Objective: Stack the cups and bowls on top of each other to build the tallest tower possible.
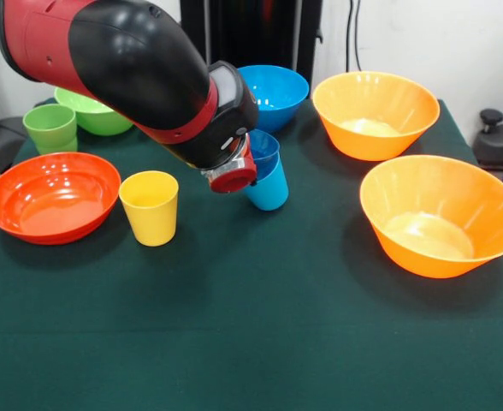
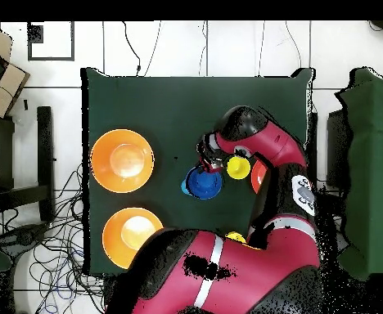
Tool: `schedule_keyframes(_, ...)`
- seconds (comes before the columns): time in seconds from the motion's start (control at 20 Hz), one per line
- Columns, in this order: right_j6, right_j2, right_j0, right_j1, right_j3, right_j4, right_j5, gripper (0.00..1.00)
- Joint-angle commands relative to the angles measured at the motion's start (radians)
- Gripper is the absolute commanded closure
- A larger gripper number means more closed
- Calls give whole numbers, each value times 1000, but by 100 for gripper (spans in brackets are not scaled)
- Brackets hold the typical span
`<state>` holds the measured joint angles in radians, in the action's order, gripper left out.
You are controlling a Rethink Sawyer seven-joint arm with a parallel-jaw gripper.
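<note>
Arm's wrist is low over the light blue cup [image 1: 269, 184] mid-table; looks like the pick stage, judging by pose. Gripper [image 1: 233, 178] sits at the cup's rim, jaws commanded shut. A small dark blue cup [image 1: 263, 145] appears to sit in/on that cup, so maybe a stack's started.

Next move needs: confirm grasp, lift straight, avoid yellow cup [image 1: 150, 206] just beside.

Count seen in front view:
- cups: 1 yellow, 1 lt blue, 1 dark blue, 1 green [image 1: 50, 127]
- bowls: 2 orange [image 1: 375, 113] [image 1: 440, 215], 1 red-orange [image 1: 52, 196], 1 green [image 1: 95, 115], 1 lt blue [image 1: 275, 92]
</note>
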<state>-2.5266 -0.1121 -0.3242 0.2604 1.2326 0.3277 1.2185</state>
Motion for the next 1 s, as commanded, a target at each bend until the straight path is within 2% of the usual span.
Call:
schedule_keyframes(0.05,-25,69,13,-28,-43,-46,42,100)
schedule_keyframes(1.0,-53,67,22,-37,-51,-36,45,100)
